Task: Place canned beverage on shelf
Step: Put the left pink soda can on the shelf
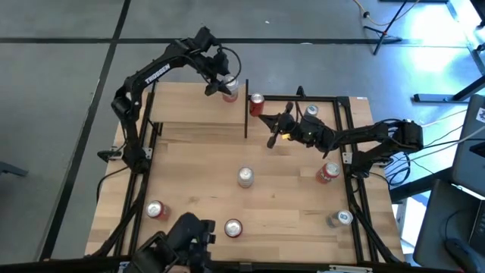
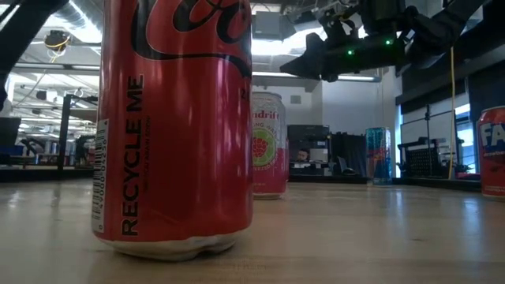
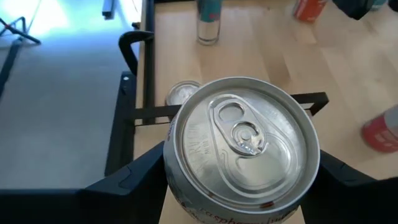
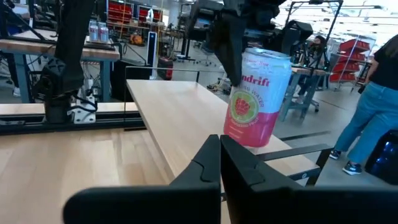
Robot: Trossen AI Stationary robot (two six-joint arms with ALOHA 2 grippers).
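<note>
A: In the high view, what do we see?
B: The left tool (image 1: 222,82) sits at upper centre, clamped on a pink can (image 1: 229,90) over the shelf board, near its right end. A red can (image 1: 257,102) stands just past the shelf's right end. The right tool (image 1: 276,130) is right of centre, fingers pressed together, holding nothing.

A: And low down?
B: A big red can (image 2: 173,126) fills the left; we see another pink can (image 2: 268,144) behind it at centre, an arm overhead.

A: Left wrist?
B: We look down on the pink can's (image 3: 242,152) silver top, a dark finger (image 3: 124,180) at each side gripping it.

A: Right wrist?
B: Its closed fingers (image 4: 214,165) at the bottom; beyond, the pink can (image 4: 256,99) held over the shelf board (image 4: 186,118).
</note>
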